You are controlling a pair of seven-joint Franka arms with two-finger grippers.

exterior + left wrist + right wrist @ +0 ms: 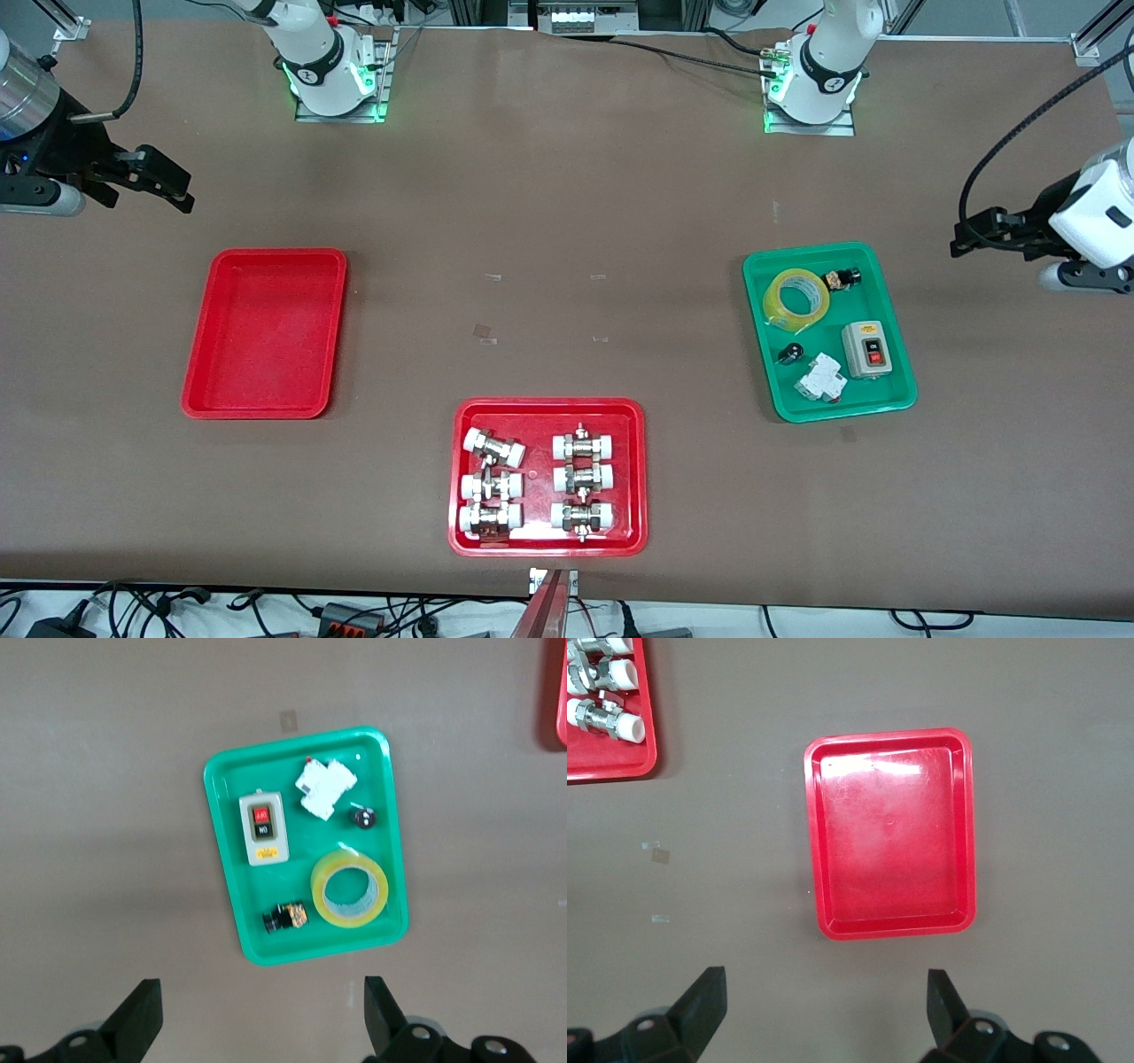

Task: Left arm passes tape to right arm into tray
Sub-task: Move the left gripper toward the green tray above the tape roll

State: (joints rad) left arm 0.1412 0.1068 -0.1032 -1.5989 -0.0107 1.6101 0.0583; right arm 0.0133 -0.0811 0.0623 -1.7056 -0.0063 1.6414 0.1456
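The yellow tape roll lies flat in the green tray, at the end nearer the robots' bases; it also shows in the left wrist view. My left gripper hangs open and empty in the air over bare table past the green tray, at the left arm's end; its open jaws show in the left wrist view. The plain red tray is empty and also shows in the right wrist view. My right gripper is open and empty, over bare table near that tray.
The green tray also holds a grey switch box, a white breaker, a small black knob and a small black-and-yellow part. A red tray with several white-capped metal fittings lies mid-table, nearest the front camera.
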